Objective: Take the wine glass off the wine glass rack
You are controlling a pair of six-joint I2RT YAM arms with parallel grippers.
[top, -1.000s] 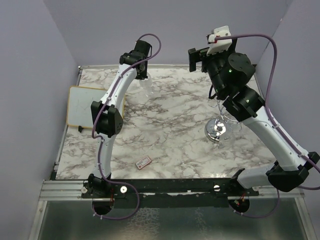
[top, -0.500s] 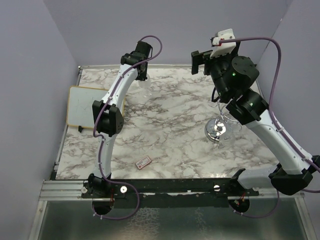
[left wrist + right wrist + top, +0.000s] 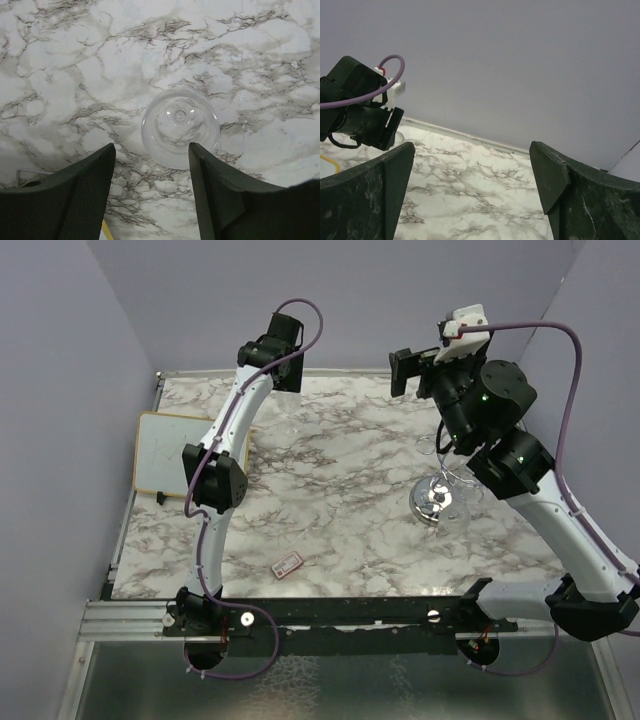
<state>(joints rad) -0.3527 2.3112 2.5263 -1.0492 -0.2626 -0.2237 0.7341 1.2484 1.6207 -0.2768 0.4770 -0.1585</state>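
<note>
Plainly, the wine glass [image 3: 180,127] is seen off the rack. It is stood on the marbled counter [image 3: 260,60] and is viewed from straight above in the left wrist view, with concentric rings shown through its clear bowl. It is touched by nothing. The left jaws are held above it, spread wide. One dark finger [image 3: 75,195] is shown to either side of the bowl, and bare counter is seen between the left finger and the glass. In the top view the left arm [image 3: 225,435] is stretched toward the far left part of the counter, with its wrist raised near the back wall.

The wine glass rack [image 3: 437,498] is stood well apart from the glass, on the right side of the counter. Its shiny round base is seen to the left of the right arm [image 3: 560,520]. Clear glassware [image 3: 458,518] is made out at the rack's near edge; how many pieces are there cannot be told. The right jaws are lifted high above the counter, beyond the rack, and are spread wide with nothing between them. In the right wrist view their fingers [image 3: 367,195] frame the back wall and the left arm's wrist.

A framed whiteboard [image 3: 170,452] is laid flat at the counter's left edge. A small red-and-white card [image 3: 288,564] is laid near the front edge, well apart from both glass and rack.
</note>
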